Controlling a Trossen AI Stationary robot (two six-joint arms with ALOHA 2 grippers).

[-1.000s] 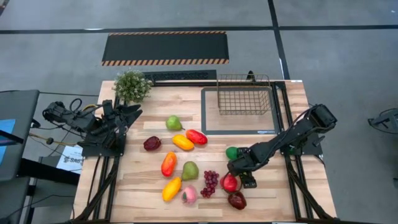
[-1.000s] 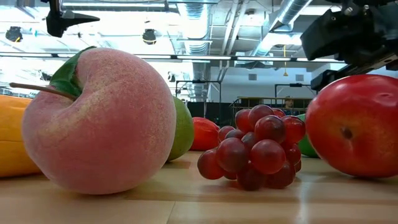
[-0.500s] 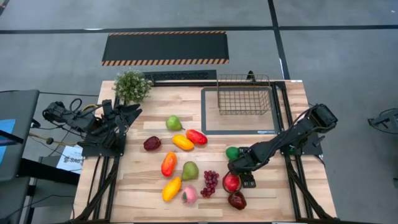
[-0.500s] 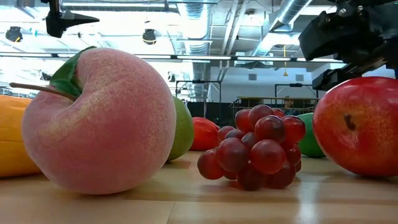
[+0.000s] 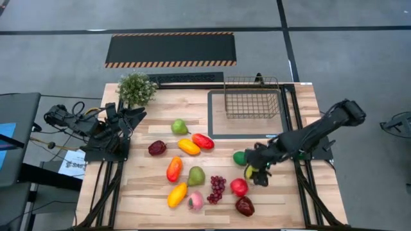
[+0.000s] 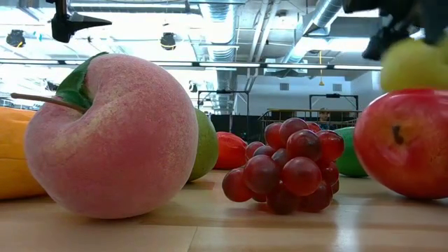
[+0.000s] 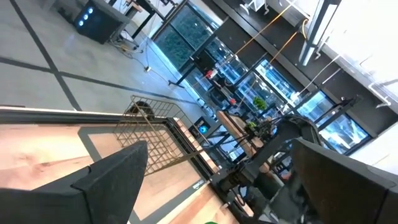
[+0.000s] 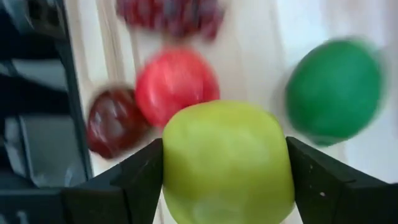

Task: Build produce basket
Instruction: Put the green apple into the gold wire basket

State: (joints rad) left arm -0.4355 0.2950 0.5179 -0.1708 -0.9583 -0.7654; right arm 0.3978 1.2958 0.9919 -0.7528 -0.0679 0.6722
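Note:
My right gripper (image 5: 252, 171) is shut on a yellow-green round fruit (image 8: 227, 158), above the table between the green lime (image 5: 239, 158) and the red apple (image 5: 239, 187). In the low view the fruit (image 6: 414, 64) hangs above the red apple (image 6: 402, 143). The wire basket (image 5: 252, 97) stands on the far part of the grey-framed mat (image 5: 247, 133). Other fruits lie on the table, among them the grapes (image 5: 218, 188), the peach (image 5: 195, 201) and a green pear (image 5: 180, 126). My left gripper (image 5: 131, 119) is open and waits at the table's left edge. My right gripper pinches the yellow-green fruit by its two opposite sides (image 8: 173, 163) between its two fingers (image 8: 124, 183). The fingers come from above, pointing down. The fruit is lifted clear of the table.
A green potted plant (image 5: 136, 88) stands at the far left corner. A dark red fruit (image 5: 244, 206) lies near the front edge, below the held fruit. Bare wood lies between the lime and the mat.
My right gripper has risen from the table beside the red apple, carrying the yellow-green fruit up and a little toward the right and far edges. The red apple has rolled slightly and then stayed on the table.

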